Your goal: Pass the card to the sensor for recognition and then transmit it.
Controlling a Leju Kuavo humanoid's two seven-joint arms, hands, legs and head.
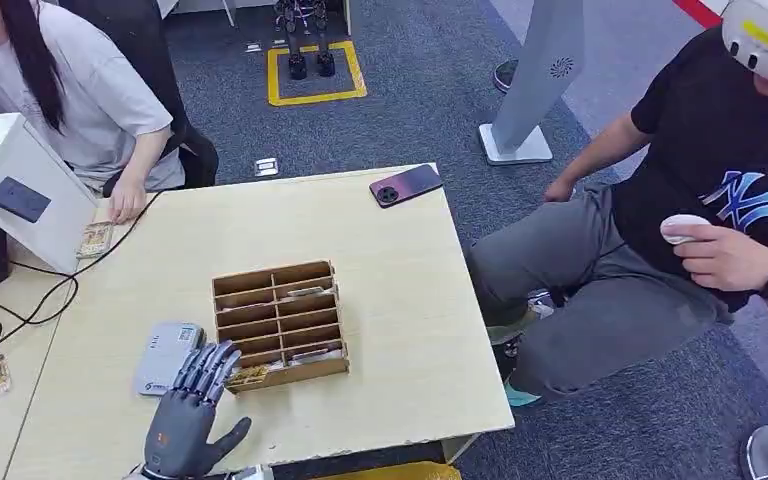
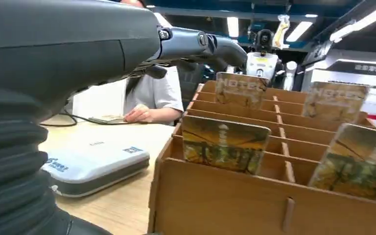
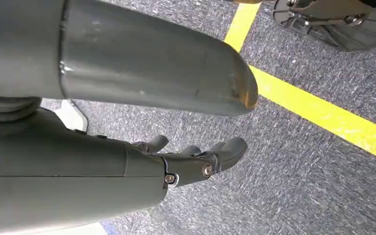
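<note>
A wooden slotted rack stands mid-table with several yellow-brown cards upright in it. One card sits in the front-left slot and another in the front-right. The grey-white card sensor lies flat just left of the rack. My left hand is open at the rack's front-left corner, its fingers stretched out over the front slots and holding nothing. My right hand hangs above the carpet, fingers loosely apart and empty.
A phone lies at the table's far edge. At far left are a white box with a black pad, cables and loose cards. One person sits behind the left corner. Another sits close on the right.
</note>
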